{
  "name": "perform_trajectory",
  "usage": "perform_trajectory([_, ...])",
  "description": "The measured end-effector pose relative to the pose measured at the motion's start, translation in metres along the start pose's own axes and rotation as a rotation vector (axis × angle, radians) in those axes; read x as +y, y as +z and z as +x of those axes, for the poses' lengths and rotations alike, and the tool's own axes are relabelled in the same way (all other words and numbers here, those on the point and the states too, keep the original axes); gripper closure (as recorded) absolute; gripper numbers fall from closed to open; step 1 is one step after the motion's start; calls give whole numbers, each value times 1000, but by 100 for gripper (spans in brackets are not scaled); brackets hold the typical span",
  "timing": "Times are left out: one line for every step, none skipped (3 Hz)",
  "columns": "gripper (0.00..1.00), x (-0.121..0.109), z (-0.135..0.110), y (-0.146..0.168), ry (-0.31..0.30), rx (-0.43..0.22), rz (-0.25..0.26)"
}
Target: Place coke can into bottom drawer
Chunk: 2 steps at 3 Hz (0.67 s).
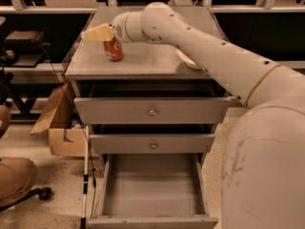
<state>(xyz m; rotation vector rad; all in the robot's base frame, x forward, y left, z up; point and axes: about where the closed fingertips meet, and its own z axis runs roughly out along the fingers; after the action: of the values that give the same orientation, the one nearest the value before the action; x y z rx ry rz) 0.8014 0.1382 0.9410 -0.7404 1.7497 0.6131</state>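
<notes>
The coke can (113,50), red-orange with white script, stands upright on the left part of the grey cabinet top (143,63). My gripper (97,33) hides the can's top and reaches a little to its left. The white arm stretches across the cabinet top from the right. The bottom drawer (151,187) is pulled far out below, a wide grey tray with nothing in it.
A white bowl (187,60) on the cabinet top is mostly hidden behind my arm. Two upper drawers with round knobs (152,112) stand slightly out. A cardboard box (61,123) and a thin white pole (86,175) are left of the cabinet.
</notes>
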Motion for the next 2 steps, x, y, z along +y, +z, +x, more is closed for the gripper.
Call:
perform_trajectory([0, -2, 1, 23, -1, -7, -8])
perform_trajectory([17, 0, 9, 45, 7, 9, -45])
